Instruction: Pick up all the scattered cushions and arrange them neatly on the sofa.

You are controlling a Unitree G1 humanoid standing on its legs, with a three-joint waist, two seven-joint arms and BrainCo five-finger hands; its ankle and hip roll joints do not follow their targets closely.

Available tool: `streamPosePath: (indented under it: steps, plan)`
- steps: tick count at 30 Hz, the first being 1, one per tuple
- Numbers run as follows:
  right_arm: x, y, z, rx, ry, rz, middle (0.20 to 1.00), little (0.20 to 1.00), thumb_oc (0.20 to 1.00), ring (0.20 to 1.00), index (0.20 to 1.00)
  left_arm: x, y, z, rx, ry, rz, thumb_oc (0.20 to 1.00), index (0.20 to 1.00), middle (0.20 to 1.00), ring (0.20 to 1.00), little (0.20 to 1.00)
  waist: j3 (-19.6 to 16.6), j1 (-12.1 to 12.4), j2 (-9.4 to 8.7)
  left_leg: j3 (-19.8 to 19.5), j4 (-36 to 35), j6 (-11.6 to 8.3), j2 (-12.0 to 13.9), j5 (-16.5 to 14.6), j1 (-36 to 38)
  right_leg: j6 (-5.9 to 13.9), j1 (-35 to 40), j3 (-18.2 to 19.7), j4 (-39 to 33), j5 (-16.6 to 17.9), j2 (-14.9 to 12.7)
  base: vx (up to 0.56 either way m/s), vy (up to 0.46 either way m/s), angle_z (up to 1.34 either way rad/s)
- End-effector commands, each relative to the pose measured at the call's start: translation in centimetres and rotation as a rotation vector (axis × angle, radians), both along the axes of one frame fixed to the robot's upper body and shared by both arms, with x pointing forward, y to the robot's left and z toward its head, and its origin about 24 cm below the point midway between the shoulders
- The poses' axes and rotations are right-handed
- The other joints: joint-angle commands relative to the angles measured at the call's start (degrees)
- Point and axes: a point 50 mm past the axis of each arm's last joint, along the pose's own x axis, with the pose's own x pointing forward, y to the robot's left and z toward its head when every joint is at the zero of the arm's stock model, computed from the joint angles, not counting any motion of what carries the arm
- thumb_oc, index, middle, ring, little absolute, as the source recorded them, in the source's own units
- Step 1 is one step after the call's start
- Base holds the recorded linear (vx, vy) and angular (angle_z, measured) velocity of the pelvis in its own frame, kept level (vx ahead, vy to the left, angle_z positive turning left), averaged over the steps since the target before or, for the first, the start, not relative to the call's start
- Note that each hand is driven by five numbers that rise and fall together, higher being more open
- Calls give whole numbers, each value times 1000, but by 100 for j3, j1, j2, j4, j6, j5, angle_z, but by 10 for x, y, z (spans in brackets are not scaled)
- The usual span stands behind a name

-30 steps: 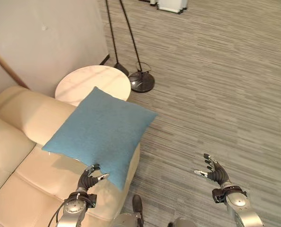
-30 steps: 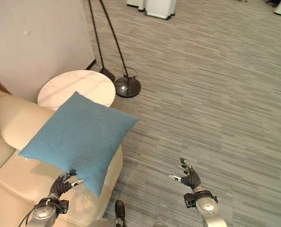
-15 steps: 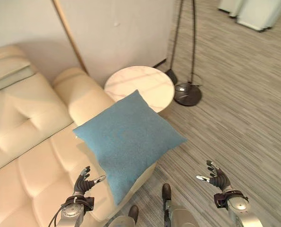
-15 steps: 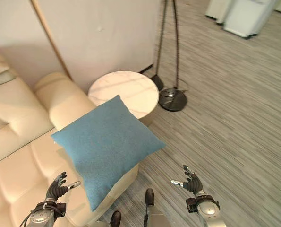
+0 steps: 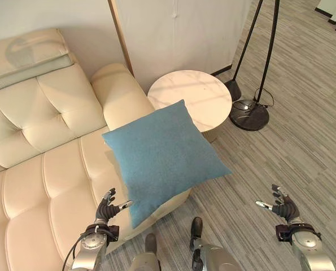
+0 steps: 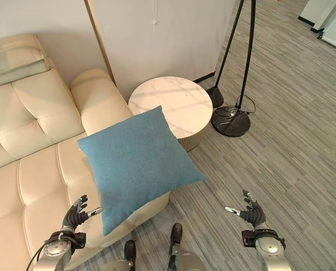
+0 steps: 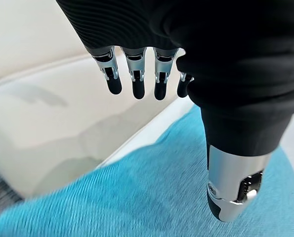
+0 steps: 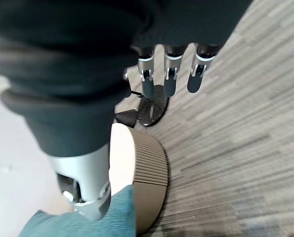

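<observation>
Square blue fabric cushion (image 5: 162, 155): I judge it soft, light; take a corner. It overhangs the cream leather sofa (image 5: 43, 147). Left robot hand (image 5: 107, 210) and right robot hand (image 5: 283, 206): fingers apart, empty.

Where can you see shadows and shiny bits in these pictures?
Left eye view: the blue cushion throws a dark shadow on the sofa seat just under its edge. The round table top has pale streaks of light across it. Right eye view: the black lamp base glints a little, like something glossy.

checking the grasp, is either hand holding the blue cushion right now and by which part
Nothing is held. The left hand is open beside the blue cushion lying on the sofa; the right hand is open over the floor.
</observation>
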Motion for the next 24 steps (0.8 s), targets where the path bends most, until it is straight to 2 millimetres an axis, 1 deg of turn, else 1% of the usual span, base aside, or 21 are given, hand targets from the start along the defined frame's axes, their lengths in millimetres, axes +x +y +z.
streamPosePath:
  steps: [1, 3, 4, 5, 6, 8, 9, 10, 12, 13, 14, 19, 20, 21, 22, 23, 24]
  plan:
    - [20, -7, 33, -135, -113, 73, 1000, 1000, 1000, 1000, 1000, 5, 22, 20, 101, -85, 9, 1000, 1000, 1000, 1000, 1000, -408, 159, -272, 61, 88, -219, 82, 155, -37, 572, 359, 301, 360, -897, -269, 67, -11, -4]
    - [31, -5, 42, -159, -139, 103, 1000, 1000, 1000, 1000, 1000, 8, 25, 23, 101, -99, 31, 1000, 1000, 1000, 1000, 1000, -390, 239, -325, 57, 45, -222, 90, 180, -50, 568, 318, 300, 367, -901, -259, 26, -5, -1]
    - [46, -2, 52, -182, -171, 126, 1000, 1000, 1000, 1000, 1000, 16, 24, 27, 82, -136, 62, 1000, 1000, 1000, 1000, 1000, -320, 361, -375, 1, -32, -234, 87, 244, -115, 558, 251, 258, 359, -899, -253, 8, -22, -4]
    - [47, -2, 53, -182, -172, 127, 1000, 1000, 1000, 1000, 1000, 16, 24, 27, 82, -137, 63, 1000, 1000, 1000, 1000, 1000, -324, 353, -375, -2, -35, -234, 86, 248, -124, 558, 241, 255, 361, -900, -254, -10, -26, -4]
    - [53, -2, 56, -189, -178, 131, 1000, 1000, 1000, 1000, 1000, 20, 23, 29, 69, -153, 74, 1000, 1000, 1000, 1000, 1000, -300, 388, -381, -36, -71, -242, 81, 283, -170, 558, 197, 230, 360, -894, -257, 0, 0, 0]
    - [66, -2, 62, -200, -185, 133, 1000, 1000, 1000, 1000, 1000, 32, 18, 34, 37, -200, 95, 1000, 1000, 1000, 1000, 1000, -218, 478, -391, -136, -179, -267, 63, 396, -325, 548, 60, 168, 347, -878, -268, -69, -43, 28]
    - [80, 0, 70, -203, -198, 137, 1000, 1000, 1000, 1000, 1000, 44, 12, 40, 3, -242, 97, 1000, 1000, 1000, 1000, 1000, -119, 553, -379, -234, -258, -287, 39, 515, -494, 539, -75, 109, 355, -848, -281, -72, -40, 42]
    - [81, 0, 70, -203, -200, 138, 1000, 1000, 1000, 1000, 1000, 44, 12, 41, 3, -243, 98, 1000, 1000, 1000, 1000, 1000, -120, 541, -378, -241, -259, -287, 37, 519, -504, 539, -84, 102, 358, -849, -283, -76, -37, 45]
    - [94, 1, 80, -215, -217, 138, 1000, 1000, 1000, 1000, 1000, 58, 4, 51, -4, -290, 69, 1000, 1000, 1000, 1000, 1000, -47, 594, -346, -330, -350, -312, 11, 631, -696, 540, -262, 29, 368, -819, -294, -71, -31, 37]
    - [107, 6, 87, -204, -234, 141, 1000, 1000, 1000, 1000, 1000, 71, -4, 58, -16, -326, 37, 1000, 1000, 1000, 1000, 1000, 15, 629, -323, -387, -402, -353, -10, 725, -893, 551, -415, -38, 368, -782, -312, -66, -29, 37]
    - [107, 6, 87, -204, -235, 141, 1000, 1000, 1000, 1000, 1000, 71, -4, 59, -16, -327, 38, 1000, 1000, 1000, 1000, 1000, 10, 621, -323, -391, -402, -353, -10, 728, -905, 551, -426, -42, 371, -782, -313, -44, -38, 39]
    - [137, 21, 101, -154, -262, 126, 1000, 1000, 1000, 1000, 1000, 100, -30, 79, -62, -413, -27, 1000, 1000, 1000, 1000, 1000, 216, 680, -254, -474, -402, -428, -33, 862, -1275, 552, -754, -64, 436, -713, -321, -25, -26, 13]
    - [147, 30, 102, -135, -255, 127, 1000, 1000, 1000, 1000, 1000, 113, -44, 89, -86, -456, -57, 1000, 1000, 1000, 1000, 1000, 301, 709, -223, -499, -402, -440, -45, 901, -1385, 560, -861, -47, 441, -676, -324, -31, -21, 12]
    - [147, 30, 103, -136, -256, 127, 1000, 1000, 1000, 1000, 1000, 113, -44, 90, -86, -456, -57, 1000, 1000, 1000, 1000, 1000, 303, 707, -222, -500, -402, -440, -45, 901, -1386, 560, -862, -48, 442, -676, -325, -33, -22, 9]
    - [154, 37, 105, -132, -255, 132, 1000, 1000, 1000, 1000, 1000, 122, -57, 98, -101, -487, -87, 1000, 1000, 1000, 1000, 1000, 366, 719, -182, -527, -402, -453, -57, 932, -1469, 566, -944, -32, 444, -655, -324, -51, -18, 8]
    - [165, 50, 110, -124, -258, 151, 1000, 1000, 1000, 1000, 1000, 134, -75, 109, -125, -515, -129, 1000, 1000, 1000, 1000, 1000, 444, 735, -146, -559, -402, -476, -65, 969, -1555, 560, -1024, -21, 446, -638, -316, -51, -18, 7]
    - [165, 50, 110, -124, -258, 151, 1000, 1000, 1000, 1000, 1000, 134, -75, 109, -125, -516, -128, 1000, 1000, 1000, 1000, 1000, 447, 733, -145, -560, -402, -477, -65, 969, -1556, 560, -1024, -22, 447, -639, -316, -76, -29, 5]
